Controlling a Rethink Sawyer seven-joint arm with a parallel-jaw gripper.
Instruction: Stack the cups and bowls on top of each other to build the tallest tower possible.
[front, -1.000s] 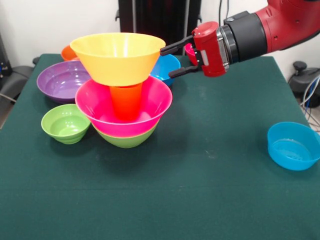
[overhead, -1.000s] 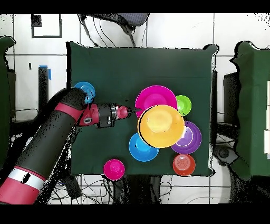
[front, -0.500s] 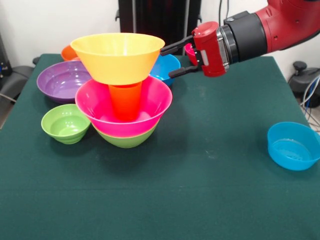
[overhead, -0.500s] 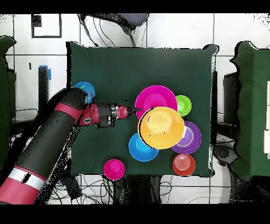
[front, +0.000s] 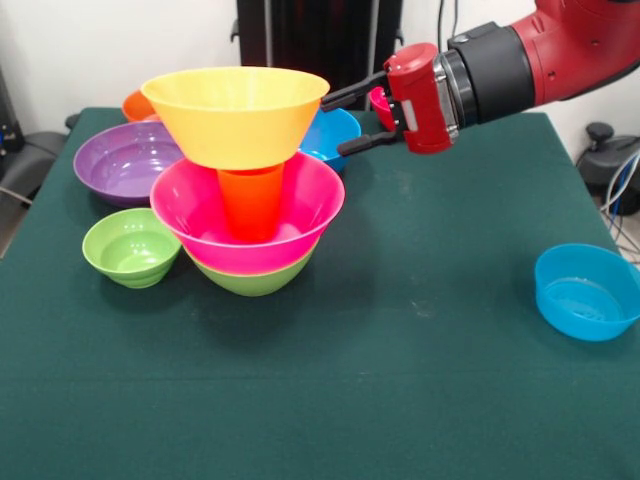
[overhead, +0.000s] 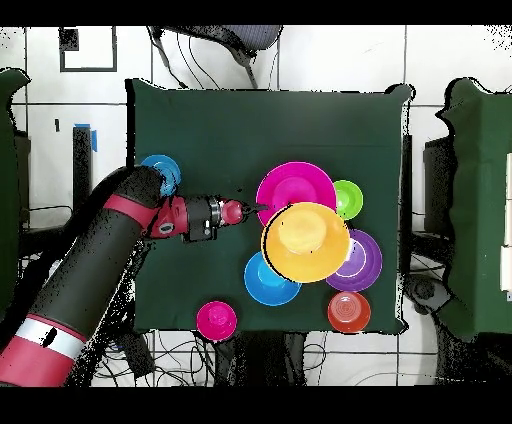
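Note:
The tower stands left of centre: a green bowl (front: 256, 281) at the bottom, a large pink bowl (front: 305, 210) in it, the orange cup (front: 250, 200) upright in the pink bowl, and a large yellow bowl (front: 235, 112) resting on the cup. From above, the large yellow bowl (overhead: 305, 242) hides the cup and overlaps the pink bowl (overhead: 293, 183). My gripper (front: 345, 122) is open beside the yellow bowl's right rim, level with it, with nothing between its jaws. In the overhead view my gripper (overhead: 250, 210) points at the tower.
Around the tower lie a purple bowl (front: 122, 160), a small green bowl (front: 130, 246), a small orange bowl (front: 135, 104), a blue bowl (front: 332, 134) behind it and a small pink bowl (front: 380, 99) behind my gripper. A small blue bowl (front: 587, 291) sits far right.
The large yellow bowl has shifted very slightly on the cup. My gripper has stayed in the same place, open.

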